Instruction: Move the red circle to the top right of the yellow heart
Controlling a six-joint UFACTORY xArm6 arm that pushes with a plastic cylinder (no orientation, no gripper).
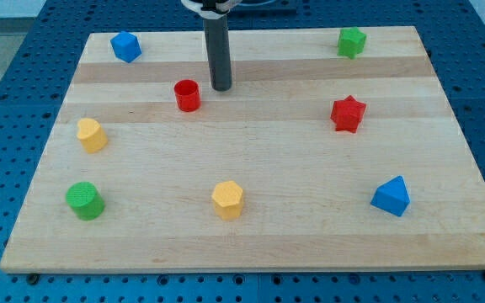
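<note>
The red circle (187,95) stands on the wooden board in the upper middle-left. My tip (221,87) rests on the board just to the right of the red circle, slightly above it, with a small gap between them. The yellow heart (92,135) lies at the left side of the board, below and to the left of the red circle.
Other blocks on the board (251,244): a blue block (125,46) at top left, a green star-like block (351,41) at top right, a red star (348,114), a blue triangle (391,196), a yellow hexagon (227,199), a green circle (84,200).
</note>
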